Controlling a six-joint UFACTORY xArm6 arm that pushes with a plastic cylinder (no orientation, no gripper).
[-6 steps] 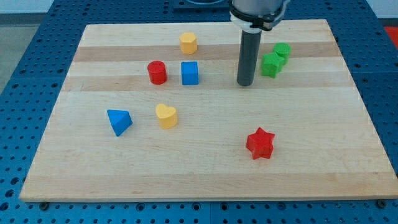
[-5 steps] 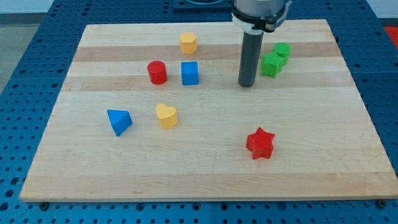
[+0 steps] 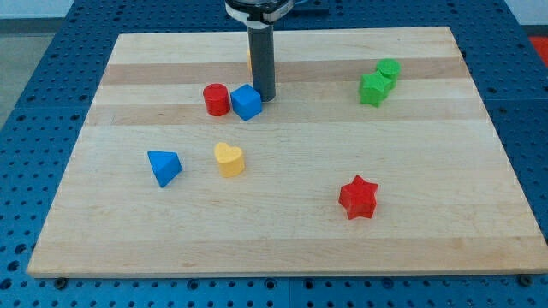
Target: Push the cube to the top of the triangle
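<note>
The blue cube (image 3: 246, 102) lies near the board's upper middle, turned at an angle and touching or nearly touching the red cylinder (image 3: 216, 100) on its left. My tip (image 3: 263, 97) stands right against the cube's upper right side. The blue triangle (image 3: 163, 167) lies at the view's lower left, well apart from the cube.
A yellow heart (image 3: 229, 159) lies between the cube and the triangle. A yellow block (image 3: 249, 58) is mostly hidden behind the rod. Two green blocks (image 3: 378, 82) sit at the upper right. A red star (image 3: 358, 197) lies at the lower right. The wooden board (image 3: 282, 239) ends at blue pegboard.
My tip has moved far to the view's left, from beside the green blocks to the blue cube. The cube has shifted left, rotated, and now sits against the red cylinder.
</note>
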